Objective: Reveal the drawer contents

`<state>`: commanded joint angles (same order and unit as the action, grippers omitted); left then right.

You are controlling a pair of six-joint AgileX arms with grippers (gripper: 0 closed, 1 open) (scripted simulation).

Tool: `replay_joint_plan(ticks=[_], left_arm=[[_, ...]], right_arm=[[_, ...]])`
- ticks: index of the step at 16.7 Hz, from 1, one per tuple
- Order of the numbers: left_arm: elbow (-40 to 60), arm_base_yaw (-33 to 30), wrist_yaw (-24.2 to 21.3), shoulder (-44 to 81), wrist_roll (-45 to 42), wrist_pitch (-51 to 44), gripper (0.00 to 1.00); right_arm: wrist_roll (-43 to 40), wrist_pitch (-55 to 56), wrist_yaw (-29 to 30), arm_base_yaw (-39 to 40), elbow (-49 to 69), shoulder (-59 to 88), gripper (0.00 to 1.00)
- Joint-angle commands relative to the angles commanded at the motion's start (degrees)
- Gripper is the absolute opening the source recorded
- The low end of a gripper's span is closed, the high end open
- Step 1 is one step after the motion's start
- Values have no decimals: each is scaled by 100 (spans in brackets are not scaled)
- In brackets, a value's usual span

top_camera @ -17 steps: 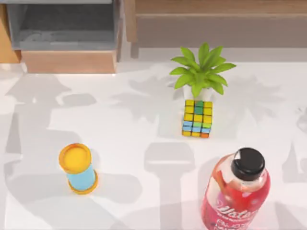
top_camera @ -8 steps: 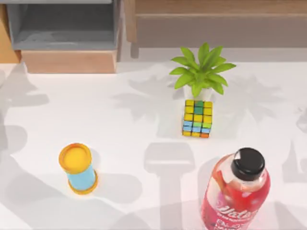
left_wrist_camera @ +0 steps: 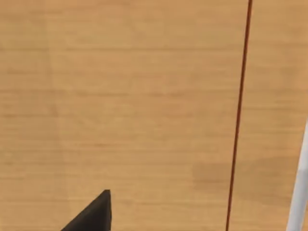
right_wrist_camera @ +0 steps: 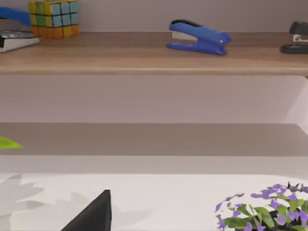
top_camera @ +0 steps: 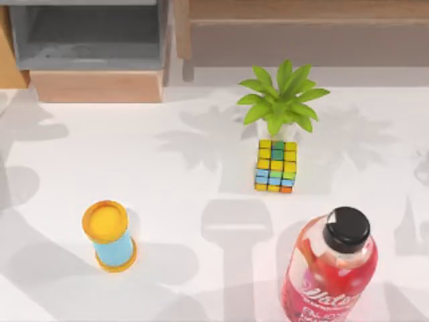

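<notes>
The drawer (top_camera: 94,47) sits at the far left of the surface (top_camera: 201,168), pulled out with its grey floor exposed and tan front panel facing the table. The left gripper (left_wrist_camera: 91,216) faces plain wood grain close ahead; whether it is clenched or released I cannot tell. The can (top_camera: 110,235), plant (top_camera: 281,100), cube (top_camera: 275,166) and bottle (top_camera: 330,268) stand well apart from the drawer. The right gripper (right_wrist_camera: 94,214) looks toward a shelf with a stapler (right_wrist_camera: 198,37); its state I cannot tell. The job looks nearly done; any retreat should run straight back, clear of the panel.
</notes>
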<state>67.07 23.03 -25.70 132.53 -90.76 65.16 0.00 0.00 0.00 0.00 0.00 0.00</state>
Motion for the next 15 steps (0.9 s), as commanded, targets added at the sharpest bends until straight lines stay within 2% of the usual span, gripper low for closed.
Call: replay_joint_plan(ticks=[6,15], left_arm=[[252,-48,47,122,2,-129,100],[252,-48,47,122,2,-129,32]], right_arm=[[0,0,0,0,0,0,100],[0,0,0,0,0,0,100]])
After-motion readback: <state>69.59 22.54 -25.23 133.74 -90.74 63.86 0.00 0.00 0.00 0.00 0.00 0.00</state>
